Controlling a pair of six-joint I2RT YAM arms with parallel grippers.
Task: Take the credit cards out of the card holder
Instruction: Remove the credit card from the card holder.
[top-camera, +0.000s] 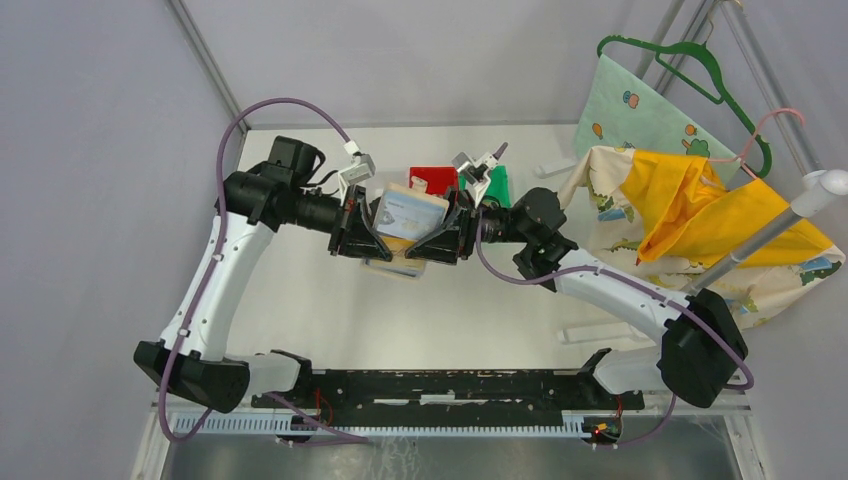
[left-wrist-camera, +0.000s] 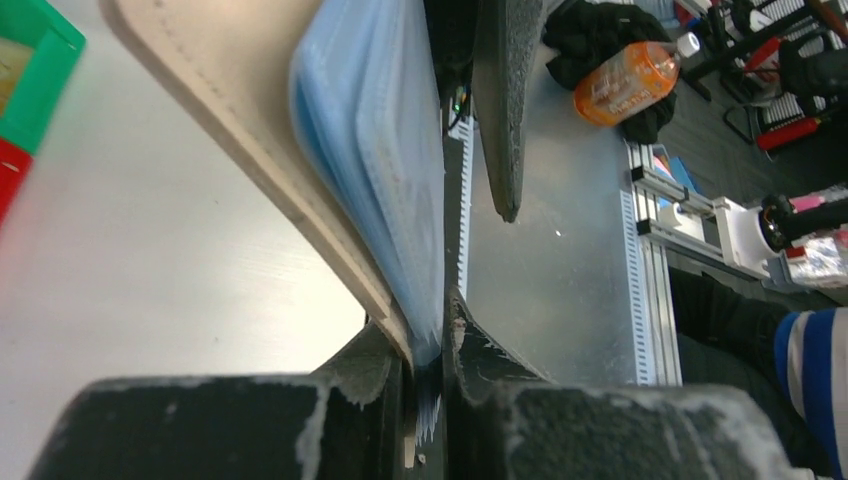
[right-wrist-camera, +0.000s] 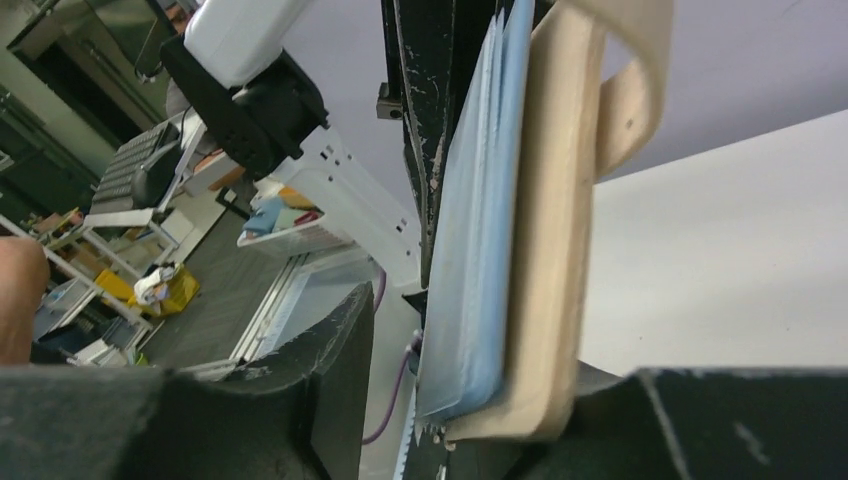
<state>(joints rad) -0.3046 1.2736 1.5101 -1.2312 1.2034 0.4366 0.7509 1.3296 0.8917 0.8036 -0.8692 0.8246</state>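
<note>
The beige card holder (top-camera: 408, 215) hangs above the table between both arms, its bluish clear sleeves (left-wrist-camera: 370, 130) stacked against the beige cover (left-wrist-camera: 250, 130). My left gripper (left-wrist-camera: 425, 345) is shut on the holder's left edge, pinching cover and sleeves together. My right gripper (right-wrist-camera: 480, 390) is open around the opposite edge. There the cover (right-wrist-camera: 555, 250) rests against one finger and a gap shows between the sleeves (right-wrist-camera: 475, 250) and the other finger (right-wrist-camera: 330, 380). The credit cards are visible in the sleeves. In the top view the left gripper (top-camera: 372, 235) and right gripper (top-camera: 442, 235) face each other.
A red bin (top-camera: 433, 180) and a green bin (top-camera: 497, 185) stand just behind the holder. Yellow and patterned cloths (top-camera: 700, 220) lie at the right, with a green hanger (top-camera: 690, 60) above them and a white rail (top-camera: 790, 215) over them.
</note>
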